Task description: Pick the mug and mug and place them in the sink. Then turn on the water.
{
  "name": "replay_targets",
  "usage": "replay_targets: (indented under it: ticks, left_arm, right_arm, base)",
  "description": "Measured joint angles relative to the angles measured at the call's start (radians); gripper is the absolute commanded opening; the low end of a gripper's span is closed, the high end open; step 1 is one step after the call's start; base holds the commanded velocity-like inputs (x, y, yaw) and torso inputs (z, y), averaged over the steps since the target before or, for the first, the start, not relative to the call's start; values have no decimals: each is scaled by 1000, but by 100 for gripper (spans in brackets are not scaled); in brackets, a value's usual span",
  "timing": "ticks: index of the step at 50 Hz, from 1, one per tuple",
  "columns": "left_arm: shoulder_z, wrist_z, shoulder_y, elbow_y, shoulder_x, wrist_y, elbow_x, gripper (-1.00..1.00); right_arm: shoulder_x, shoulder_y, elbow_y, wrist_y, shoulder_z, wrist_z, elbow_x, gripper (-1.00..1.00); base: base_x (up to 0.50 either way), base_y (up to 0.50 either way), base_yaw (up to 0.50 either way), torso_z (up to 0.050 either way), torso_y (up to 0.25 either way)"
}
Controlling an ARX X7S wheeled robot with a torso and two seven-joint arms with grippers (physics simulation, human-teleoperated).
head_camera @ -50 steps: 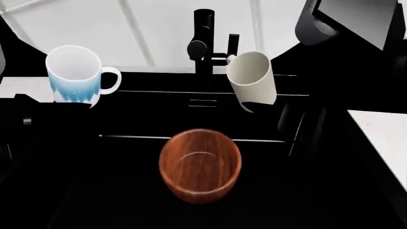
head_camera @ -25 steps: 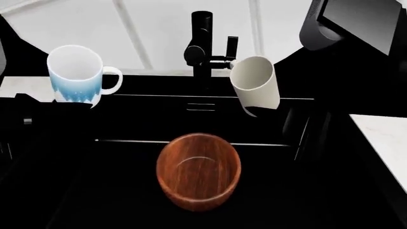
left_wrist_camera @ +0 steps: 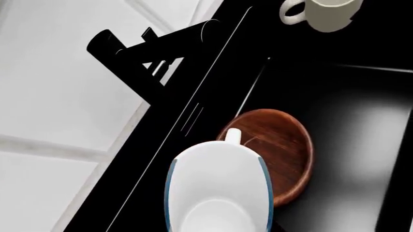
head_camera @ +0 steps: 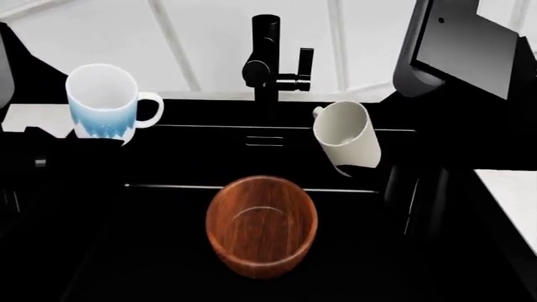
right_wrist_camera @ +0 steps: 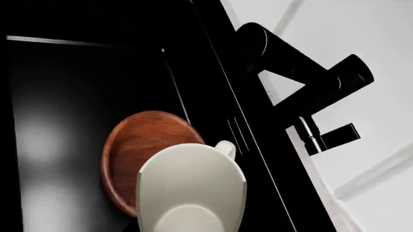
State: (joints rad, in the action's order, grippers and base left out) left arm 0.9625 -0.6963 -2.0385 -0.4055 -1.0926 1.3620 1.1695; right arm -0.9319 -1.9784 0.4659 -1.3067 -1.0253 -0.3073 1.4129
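The white mug with the blue jagged pattern [head_camera: 102, 104] hangs upright at the left, over the sink's left rim, handle pointing right. My left gripper [head_camera: 100, 139] is shut on its lower part, its black fingers lost against the dark. The left wrist view shows this mug's [left_wrist_camera: 219, 188] open mouth filling the jaws. The plain cream mug [head_camera: 346, 137] hangs tilted over the right side of the black sink [head_camera: 126, 251], with my right gripper [head_camera: 359, 170] shut on its base. In the right wrist view the cream mug [right_wrist_camera: 193, 188] covers the jaws.
A brown wooden bowl [head_camera: 261, 217] sits in the middle of the basin. The black tap [head_camera: 266, 53] and its lever handle [head_camera: 305, 63] stand behind the sink's back rim. White counter [head_camera: 512, 189] lies to the right. A grey part of my right arm [head_camera: 461, 44] is at the upper right.
The cream mug has come down and to the right, away from the tap lever and lower over the basin. The patterned mug has hardly moved.
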Motion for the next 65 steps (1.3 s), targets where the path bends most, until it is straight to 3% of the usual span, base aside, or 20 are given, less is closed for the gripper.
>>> replay_targets:
  ticks: [13,33,49,65]
  left_arm:
    - [1,0,1,0,0,-5,1,-100]
    - [-10,11,-4,-3,1,-3,21,-100]
    - [-12,21,7,-2,12,-14,33,-100]
    - [-12,31,27,-7,5,-29,39,-100]
  right_arm:
    - [25,-57,14,-51,-106,-153,-127,-100]
    - [123,-170,-10,4,-430,-488,-471,-100]
    - [239,-138,-114,122,-643,-592,-689,-100]
    - [345,-21,-254,209,-736,-595,-787,-100]
  base:
    - [0,0,0,0,1]
    - [0,0,0,1,0]
    - [0,0,0,0,1]
    - [0,0,0,0,1]
